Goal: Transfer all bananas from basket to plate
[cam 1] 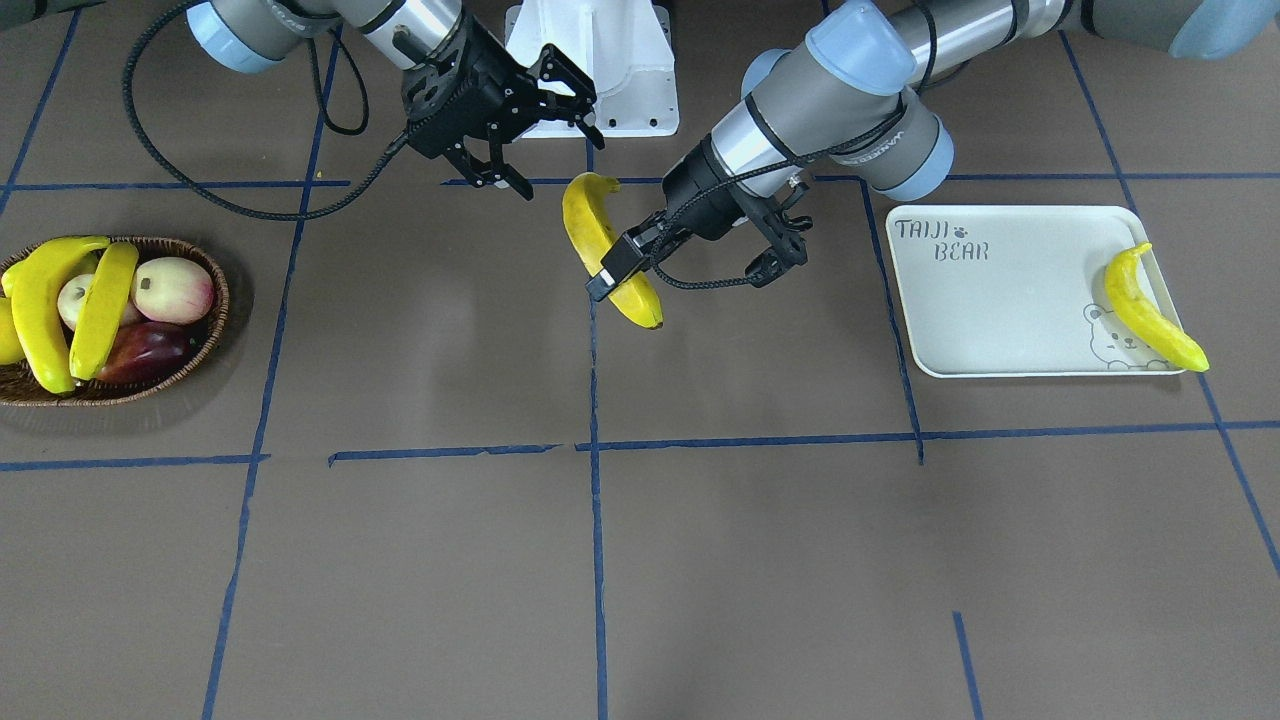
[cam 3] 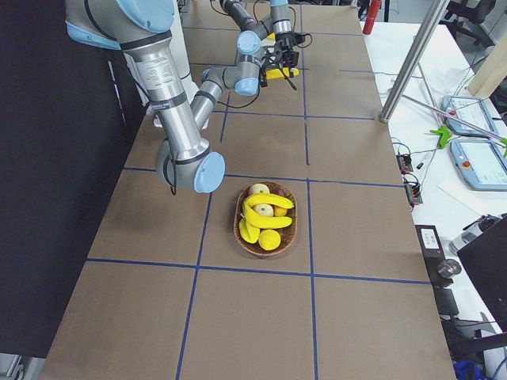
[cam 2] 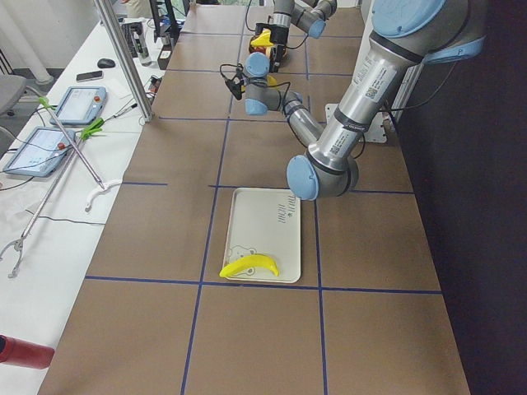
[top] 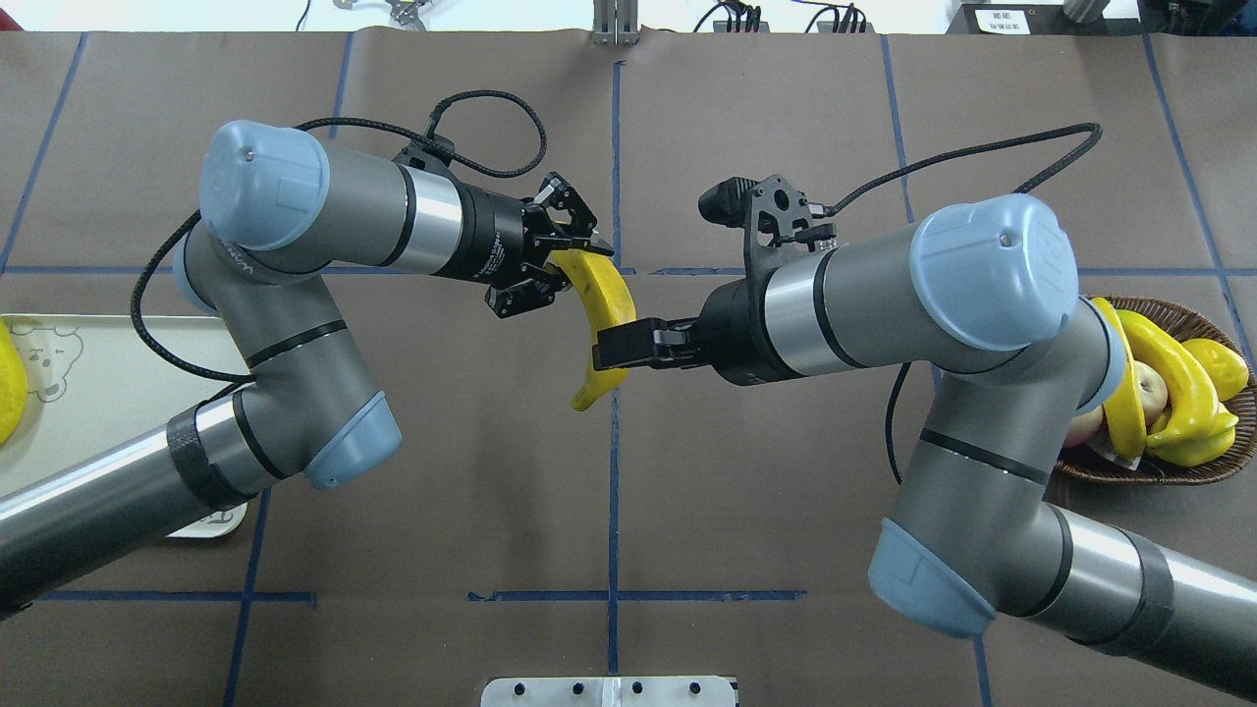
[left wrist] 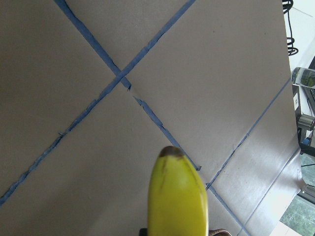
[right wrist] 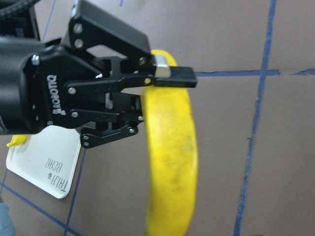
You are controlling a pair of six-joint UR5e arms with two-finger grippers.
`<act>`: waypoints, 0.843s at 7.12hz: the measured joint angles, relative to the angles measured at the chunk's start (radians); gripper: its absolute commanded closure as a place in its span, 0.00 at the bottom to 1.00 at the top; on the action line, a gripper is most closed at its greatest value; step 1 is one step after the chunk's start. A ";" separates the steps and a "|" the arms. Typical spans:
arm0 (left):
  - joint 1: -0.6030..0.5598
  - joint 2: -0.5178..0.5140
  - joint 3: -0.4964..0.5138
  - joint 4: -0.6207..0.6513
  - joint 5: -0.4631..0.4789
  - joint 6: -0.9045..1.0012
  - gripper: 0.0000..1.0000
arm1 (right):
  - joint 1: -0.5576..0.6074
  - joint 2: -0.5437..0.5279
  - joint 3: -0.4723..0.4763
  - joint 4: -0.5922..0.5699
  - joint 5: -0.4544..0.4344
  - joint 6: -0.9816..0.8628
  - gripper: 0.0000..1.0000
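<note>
Above the table [cam 1: 760,560], both arms stretched inward, left jaws clamped on a banana [cam 1: 590,225], right jaws spread open

I'm seeing the basket [cam 3: 268,254] sitting toward one end of the table [cam 3: 356,317], well in from both long edges. Yellow bananas [cam 3: 268,222] are lying across its top, over other fruit [cam 3: 259,190]. My near arm [cam 3: 170,103] is pointing toward the table's middle, where a lone banana [cam 3: 282,73] is hanging among the black wrist gear; I can't tell from here what is gripping it.
</note>
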 measured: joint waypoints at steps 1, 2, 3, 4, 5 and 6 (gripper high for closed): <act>-0.008 0.040 -0.010 0.000 -0.001 0.054 1.00 | 0.057 -0.005 0.011 -0.073 0.073 -0.003 0.00; -0.030 0.090 -0.025 0.001 -0.004 0.110 1.00 | 0.113 -0.023 0.017 -0.146 0.127 -0.015 0.00; -0.064 0.143 -0.039 0.002 -0.009 0.166 1.00 | 0.155 -0.054 0.017 -0.213 0.147 -0.053 0.00; -0.096 0.201 -0.052 0.012 -0.012 0.239 1.00 | 0.189 -0.080 0.014 -0.299 0.150 -0.133 0.00; -0.118 0.266 -0.062 0.043 -0.013 0.326 1.00 | 0.227 -0.093 0.015 -0.421 0.151 -0.255 0.00; -0.132 0.337 -0.074 0.075 -0.014 0.417 1.00 | 0.267 -0.102 0.019 -0.539 0.151 -0.387 0.00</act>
